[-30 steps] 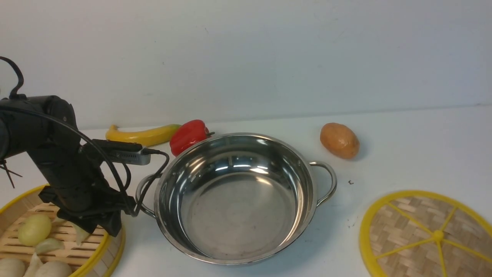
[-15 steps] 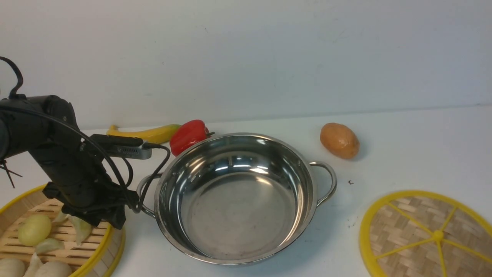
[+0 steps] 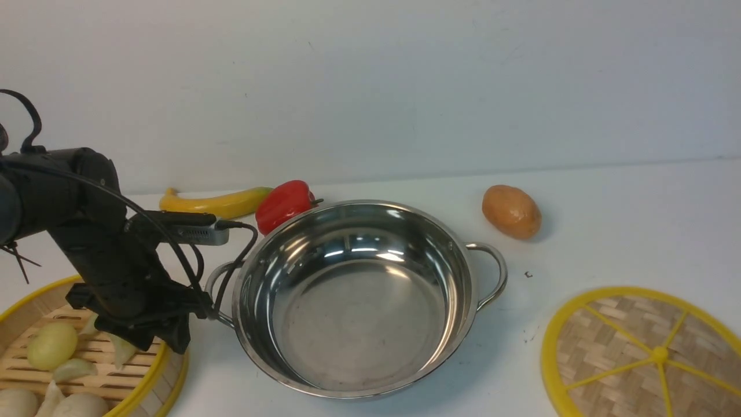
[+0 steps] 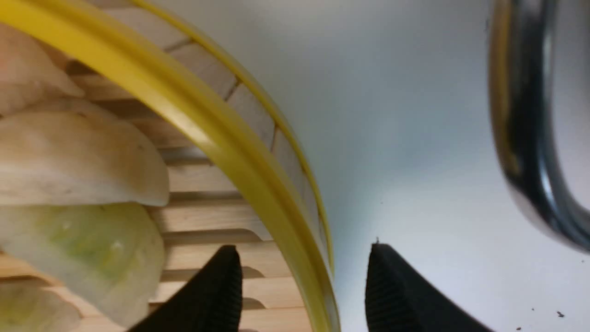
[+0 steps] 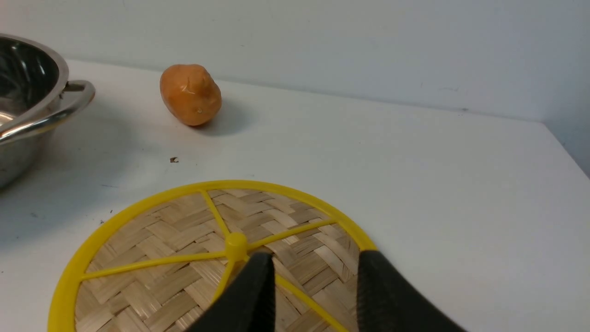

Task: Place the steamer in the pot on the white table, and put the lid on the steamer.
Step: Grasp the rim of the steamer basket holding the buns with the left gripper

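The steamer [image 3: 35, 295] sits on the white table [image 3: 608, 220] at the near left, with pale buns and dumplings [image 3: 52, 346] on its slats. My left gripper [image 3: 156, 339] is open and straddles the steamer's yellow rim [image 4: 221, 143] on the side facing the pot, one finger [image 4: 216, 290] inside the basket and the other outside it. The empty steel pot [image 3: 347, 324] stands in the middle, its loop handle [image 4: 525, 161] close to that gripper. The lid [image 3: 625, 347] lies flat at the near right. My right gripper [image 5: 315, 256] is held partly open and nearly level, pointing out past the lid [image 5: 161, 240].
A banana [image 3: 214, 202] and a red pepper [image 3: 283, 204] lie behind the pot on the left. A potato [image 3: 512, 211] lies behind it on the right. The wall runs along the back, and the table's right edge [image 5: 567, 152] is well away from the lid.
My left gripper has shifted slightly at the steamer's rim, still open. The pot, the lid and the vegetables have not moved.
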